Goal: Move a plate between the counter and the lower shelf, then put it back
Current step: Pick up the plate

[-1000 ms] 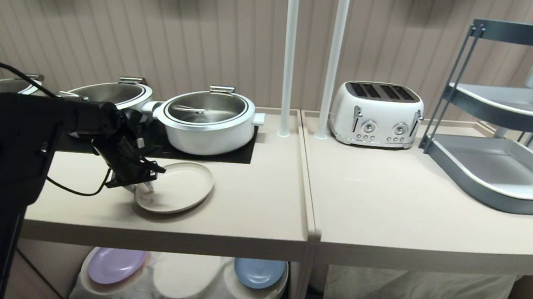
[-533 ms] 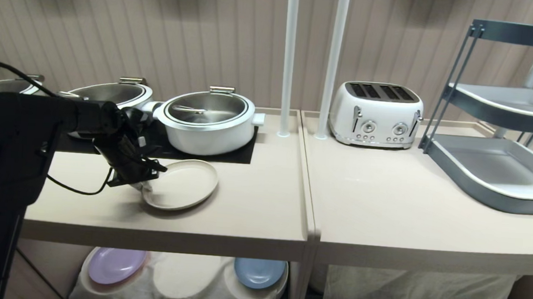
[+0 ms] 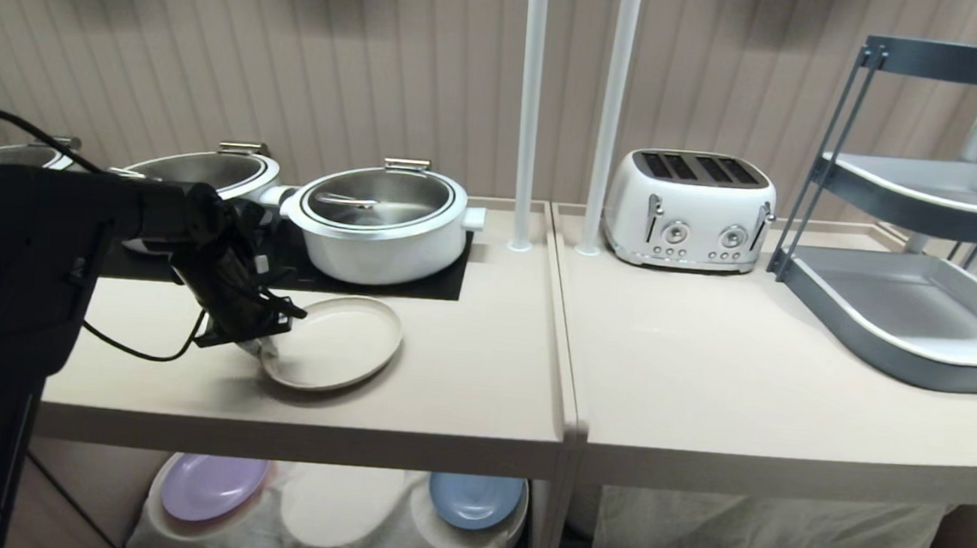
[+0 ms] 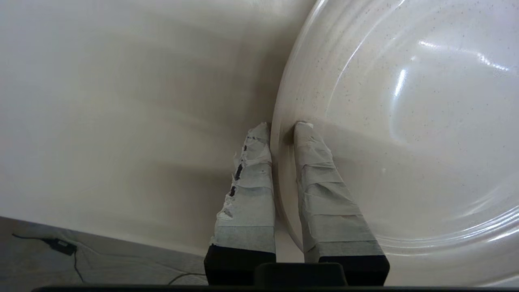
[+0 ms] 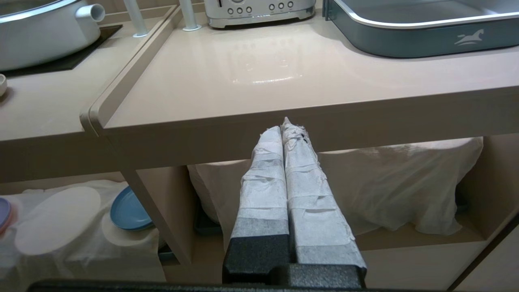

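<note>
gripping the near-left rim of the plate, the left gripper has one taped finger inside the rim and one outside, jaws clamped on it. over the last second the plate has slid a little to the right and back across the counter, its far right edge tipped slightly up, which suggests the lift is only starting. the middle hump on the lower shelf sits bare between a lilac plate and a blue plate. the right gripper hangs parked below the counter edge, fingers pressed together and empty.
</note>
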Controlling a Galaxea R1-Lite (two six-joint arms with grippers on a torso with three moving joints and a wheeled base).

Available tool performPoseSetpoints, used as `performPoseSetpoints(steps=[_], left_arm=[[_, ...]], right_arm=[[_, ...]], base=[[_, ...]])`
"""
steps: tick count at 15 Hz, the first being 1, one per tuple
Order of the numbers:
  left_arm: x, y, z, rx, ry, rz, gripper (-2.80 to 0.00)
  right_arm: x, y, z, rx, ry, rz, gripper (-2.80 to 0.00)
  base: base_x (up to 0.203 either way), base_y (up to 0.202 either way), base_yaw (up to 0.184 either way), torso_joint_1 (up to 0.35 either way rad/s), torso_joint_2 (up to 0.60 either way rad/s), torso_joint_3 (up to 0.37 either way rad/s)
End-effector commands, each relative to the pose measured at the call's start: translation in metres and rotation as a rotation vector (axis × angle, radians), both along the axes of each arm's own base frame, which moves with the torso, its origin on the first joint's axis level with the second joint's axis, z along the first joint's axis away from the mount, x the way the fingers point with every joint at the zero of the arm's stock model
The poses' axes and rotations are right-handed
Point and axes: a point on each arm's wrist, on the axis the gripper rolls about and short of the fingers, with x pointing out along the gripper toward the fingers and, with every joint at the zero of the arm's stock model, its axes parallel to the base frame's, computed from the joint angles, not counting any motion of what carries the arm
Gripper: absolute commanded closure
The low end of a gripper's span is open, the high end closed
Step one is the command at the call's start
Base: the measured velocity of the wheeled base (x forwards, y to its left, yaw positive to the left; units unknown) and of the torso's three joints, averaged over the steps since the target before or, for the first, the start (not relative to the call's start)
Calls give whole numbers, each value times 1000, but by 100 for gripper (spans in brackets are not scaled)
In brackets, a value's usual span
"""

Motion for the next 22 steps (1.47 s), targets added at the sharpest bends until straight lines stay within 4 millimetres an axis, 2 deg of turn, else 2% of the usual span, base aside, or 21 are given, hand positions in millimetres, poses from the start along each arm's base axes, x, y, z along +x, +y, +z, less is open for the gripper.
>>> performPoseSetpoints(steps=[1, 4, 10, 16, 22], left_arm=[[-3, -5, 8, -2, -8, -6, 0], [-9, -15, 18, -15, -12, 8, 0], [-28, -21, 32, -41, 0, 7, 0], [-53, -25, 37, -68, 41, 15, 0], [-63, -34, 44, -113, 43, 54, 0]], right_arm=[[0, 0, 0, 1, 1, 0, 0], [0, 0, 0, 1, 1, 0, 0], [0, 0, 0, 1, 1, 0, 0], [0, 0, 0, 1, 1, 0, 0], [0, 0, 0, 1, 1, 0, 0]], base=[[0, 0, 0, 0, 0, 0], [0, 0, 0, 0, 0, 0], [0, 0, 0, 0, 0, 0], [0, 0, 0, 0, 0, 0], [0, 0, 0, 0, 0, 0]])
